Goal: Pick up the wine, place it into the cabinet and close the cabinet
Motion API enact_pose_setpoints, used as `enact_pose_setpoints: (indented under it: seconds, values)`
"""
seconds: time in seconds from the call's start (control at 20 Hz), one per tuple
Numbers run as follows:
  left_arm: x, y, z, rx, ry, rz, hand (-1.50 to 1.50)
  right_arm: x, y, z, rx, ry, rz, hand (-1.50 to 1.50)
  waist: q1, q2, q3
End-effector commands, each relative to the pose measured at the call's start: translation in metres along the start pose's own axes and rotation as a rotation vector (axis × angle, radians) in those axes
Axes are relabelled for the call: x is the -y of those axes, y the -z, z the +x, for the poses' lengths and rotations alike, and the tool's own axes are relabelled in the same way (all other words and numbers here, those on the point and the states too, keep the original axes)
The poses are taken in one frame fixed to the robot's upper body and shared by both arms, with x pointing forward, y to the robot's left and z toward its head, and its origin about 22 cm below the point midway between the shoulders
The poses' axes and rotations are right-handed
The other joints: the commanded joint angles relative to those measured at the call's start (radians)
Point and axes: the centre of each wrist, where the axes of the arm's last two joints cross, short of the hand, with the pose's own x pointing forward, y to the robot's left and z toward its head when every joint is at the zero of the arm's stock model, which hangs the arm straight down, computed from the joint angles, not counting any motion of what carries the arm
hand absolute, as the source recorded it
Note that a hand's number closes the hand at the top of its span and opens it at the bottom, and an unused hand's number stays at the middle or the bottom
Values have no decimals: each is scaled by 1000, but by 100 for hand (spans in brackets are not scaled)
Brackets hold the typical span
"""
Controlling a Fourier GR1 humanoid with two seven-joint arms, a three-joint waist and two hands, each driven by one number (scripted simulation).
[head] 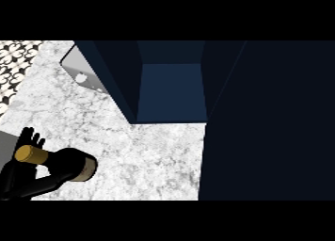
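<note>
Reaching stage, by my reading: wine bottle (62, 162) standing at the seven o'clock corner of the view, on the marble bench (142, 155); left hand (24, 176) open beside its dark body, some fingers standing up behind the neck; right hand not visible. Bottle: black glass, gold cap, seen with neck toward nine o'clock. Cabinet (171, 89): navy, open at twelve o'clock, its door (275, 122) swung wide toward three o'clock. Next move calls for closing the left hand round the bottle; door closing not yet begun.
</note>
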Motion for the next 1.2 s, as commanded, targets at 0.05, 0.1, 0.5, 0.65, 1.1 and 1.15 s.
enact_pose_setpoints:
  seconds: [0.05, 0.1, 0.5, 0.65, 1.1, 1.15]
  values:
    - [2, -4, -27, -16, -1, -30, -150, -4, -34, 53, 111, 36, 37, -150, 6, 1, -1]
    - [-2, 0, -23, -2, -16, -18, -150, -3, -34, 49, 100, 33, 25, -150, 6, 0, 0]
    - [10, -2, -54, -23, -49, -18, -150, -4, -43, 55, 93, 22, 35, -150, -3, -2, 0]
    - [9, 0, -65, -30, -128, -8, -150, 0, -27, 43, 107, 39, 31, -150, 6, 1, 0]
    - [15, 11, -66, -13, -287, 36, -150, -6, -36, 49, 79, 49, 17, -150, 3, -1, 0]
    - [15, -11, -88, -10, -325, 41, -150, -1, -30, 49, 100, 33, 13, -150, 9, 0, 0]
